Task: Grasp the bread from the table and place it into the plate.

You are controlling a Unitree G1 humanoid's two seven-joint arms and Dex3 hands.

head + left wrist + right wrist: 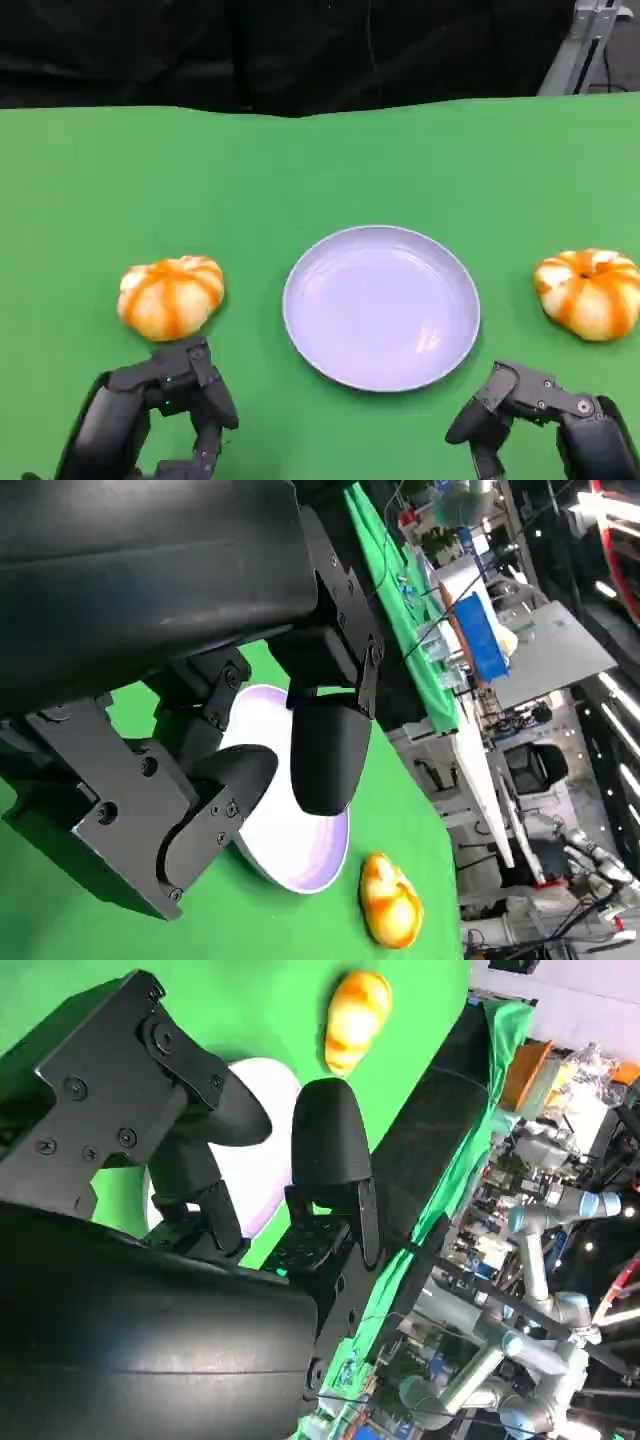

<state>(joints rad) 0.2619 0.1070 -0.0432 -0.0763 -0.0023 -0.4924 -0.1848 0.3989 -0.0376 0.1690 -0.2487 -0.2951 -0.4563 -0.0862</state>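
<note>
Two striped orange-and-cream bread rolls lie on the green table (300, 170), one on each side of a pale lavender plate (381, 306) that sits in the middle, bare and upright on its base. Seen from the head view, the left bread (170, 296) is at nine o'clock from the plate, near it but apart from its rim, and the right bread (590, 292) is at three o'clock, also apart from the rim and close to the picture's edge. Neither roll touches the plate or a hand. The left hand (165, 410) hovers at six o'clock from the left bread, just beside it, its black fingers (205, 385) apart and curved downward with nothing between them. The right hand (545, 415) is at about seven o'clock from the right bread and five o'clock from the plate, its fingers likewise apart and holding nothing. From the left wrist view, the left hand's fingers (325, 750) reach over the plate's pale surface, with the far roll visible on the green cloth past the plate. From the right wrist view, the right hand's fingers (330, 1150) spread before the plate, the other roll lying beyond it. A black backdrop (200, 50) runs behind the table's far edge at twelve o'clock.
</note>
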